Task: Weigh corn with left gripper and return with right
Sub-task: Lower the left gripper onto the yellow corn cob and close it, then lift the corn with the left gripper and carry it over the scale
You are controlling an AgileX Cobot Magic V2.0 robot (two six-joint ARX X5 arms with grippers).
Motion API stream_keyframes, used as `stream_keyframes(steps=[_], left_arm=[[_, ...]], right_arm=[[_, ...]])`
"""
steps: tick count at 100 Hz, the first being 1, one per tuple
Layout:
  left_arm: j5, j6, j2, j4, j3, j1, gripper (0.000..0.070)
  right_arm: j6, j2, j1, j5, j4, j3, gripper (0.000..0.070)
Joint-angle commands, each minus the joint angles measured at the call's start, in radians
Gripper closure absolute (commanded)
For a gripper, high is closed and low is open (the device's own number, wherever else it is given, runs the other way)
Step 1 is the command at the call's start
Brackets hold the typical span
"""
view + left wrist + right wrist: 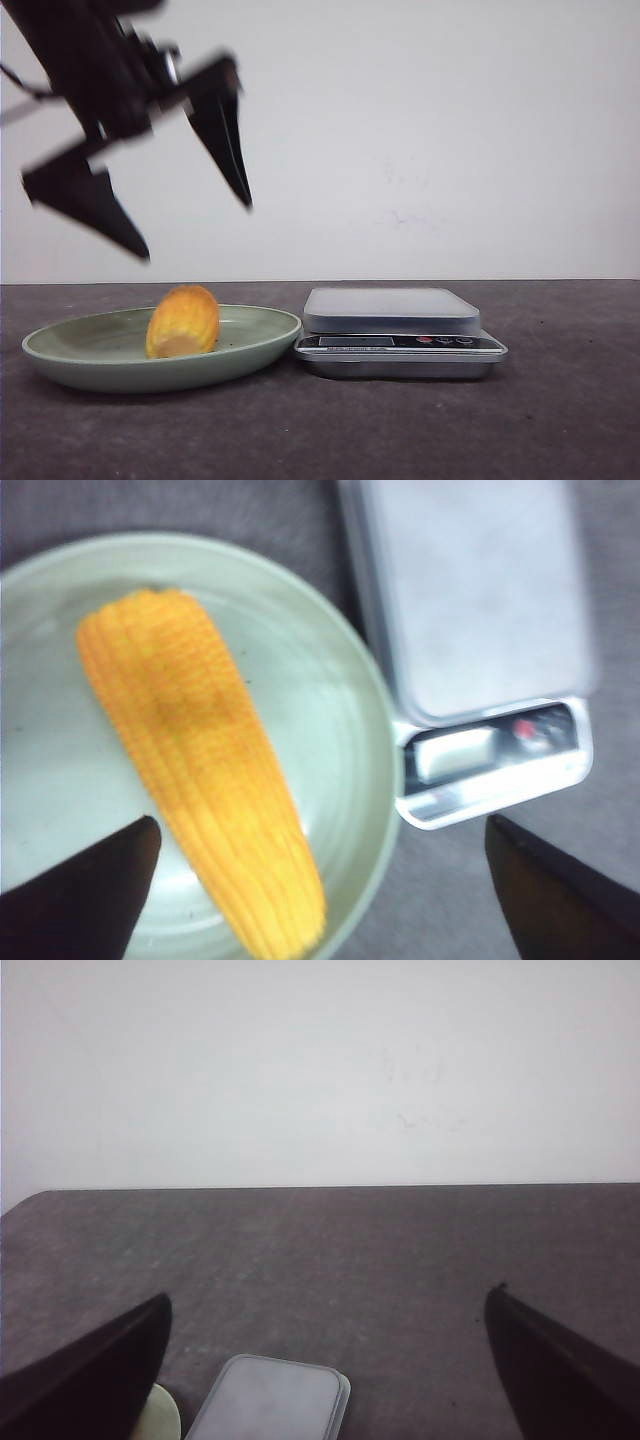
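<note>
**Corn on the plate, left gripper spread above it**

While the corn lies on the green plate, the left gripper is seen high over it in the front view, blurred, with its two dark fingers spread wide and nothing held between them. The corn is turned with its paler cut end toward the camera. Just beside the plate, on its right, a silver kitchen scale is set on the dark table; its flat weighing top carries nothing, and small buttons are visible on its front strip. A plain white wall is seen behind the table. The right gripper is not caught in this view.

In the left wrist view, the corn is shown lengthwise across the plate, its kernel rows running along it. The two fingertips of the left gripper are seen wide apart, one over the plate near the corn and the other over the table past the scale. The corn is touched by neither.

In the right wrist view, the right gripper is shown with its fingers far apart and nothing between them. Beneath it, a corner of the scale and a sliver of the plate are visible on the table.
</note>
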State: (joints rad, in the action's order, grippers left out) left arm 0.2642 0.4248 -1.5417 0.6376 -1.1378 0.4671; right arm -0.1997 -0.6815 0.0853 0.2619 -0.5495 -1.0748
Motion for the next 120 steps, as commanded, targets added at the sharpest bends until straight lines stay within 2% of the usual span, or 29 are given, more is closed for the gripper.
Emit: stream_keyframes(steps=[1,23,25,28,30,34,35,38,41,56,71,87,120], left_arm=[[-0.003,0.047,-0.062,-0.009,-0.013,0.006,0.0073],[-0.003,0.075,-0.204,-0.013,-0.013,0.005,0.0088],[-0.003,0.075,-0.213,-0.014,-0.013,0.006,0.0130],[-0.002,0.074,-0.222,-0.013,-0.013,0.006,0.0247],[0.000,0.073,-0.226,-0.013,-0.013,0.007,0.0371],[0.002,0.058,-0.230,-0.010,-0.013,0.011,0.0688],[0.002,0.054,-0.230,-0.010,-0.013,0.012,0.0700],[0.002,0.044,-0.230,-0.015,-0.013,0.013,0.0666],[0.002,0.030,-0.227,-0.019,-0.014,0.014,0.0700],[0.003,0.019,-0.169,-0.043,-0.026,0.016,0.0700],[0.025,-0.024,-0.050,-0.053,-0.084,0.016,0.0700],[0.074,-0.050,0.095,-0.057,-0.209,0.019,0.0700],[0.072,-0.043,0.185,-0.082,-0.520,0.030,0.0699]], right_arm=[[-0.010,-0.003,0.005,0.003,0.003,-0.015,0.0064],[-0.009,-0.003,0.005,0.003,-0.023,-0.015,0.0065],[-0.009,-0.003,0.005,0.003,-0.025,-0.015,0.0065],[-0.009,-0.003,0.005,0.002,-0.027,-0.015,0.0065],[-0.009,-0.003,0.005,0.002,-0.028,-0.015,0.0065],[-0.009,-0.003,0.005,0.000,-0.028,-0.015,0.0065],[-0.009,-0.003,0.005,0.000,-0.028,-0.015,0.0065],[-0.009,-0.003,0.005,0.000,-0.028,-0.015,0.0065],[-0.009,-0.003,0.005,0.000,-0.028,-0.015,0.0066],[-0.009,-0.003,0.005,-0.001,-0.027,-0.015,0.0066],[-0.009,-0.003,0.005,-0.001,-0.027,-0.015,0.0066],[-0.010,-0.003,0.005,-0.001,-0.027,-0.015,0.0067],[-0.011,-0.003,0.011,0.000,-0.013,-0.015,0.0067]])
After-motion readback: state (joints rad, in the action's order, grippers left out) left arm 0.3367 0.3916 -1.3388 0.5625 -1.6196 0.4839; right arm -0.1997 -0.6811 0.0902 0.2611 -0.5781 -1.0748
